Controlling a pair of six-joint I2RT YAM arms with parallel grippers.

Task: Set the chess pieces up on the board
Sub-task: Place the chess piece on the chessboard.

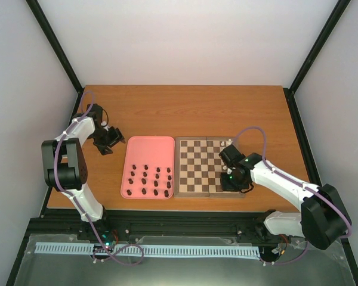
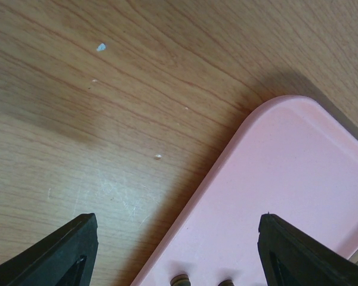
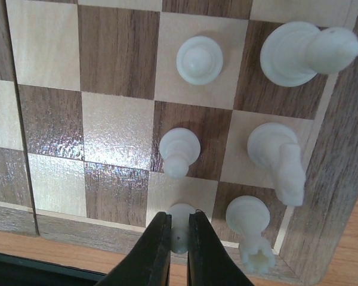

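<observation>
The board (image 1: 194, 167) lies mid-table, and its near right corner fills the right wrist view (image 3: 116, 137). My right gripper (image 3: 179, 229) (image 1: 230, 186) is shut on a white pawn (image 3: 182, 211) that stands on the light square of the nearest row, beside a white rook (image 3: 247, 217). Two more white pawns (image 3: 179, 149) (image 3: 199, 59), a knight (image 3: 277, 155) and a bishop (image 3: 301, 52) stand behind them. Several dark pieces (image 1: 148, 182) sit in the pink tray (image 1: 149, 142). My left gripper (image 2: 178, 229) (image 1: 112, 143) hangs open just left of the tray's far left corner (image 2: 298, 179), holding nothing.
Two dark piece tops (image 2: 180, 280) (image 2: 225, 282) show just below the left fingers. Another white piece (image 1: 225, 143) stands at the board's far right. Bare wooden table (image 1: 185, 107) stretches behind the tray and board. The table's near edge lies close to the board.
</observation>
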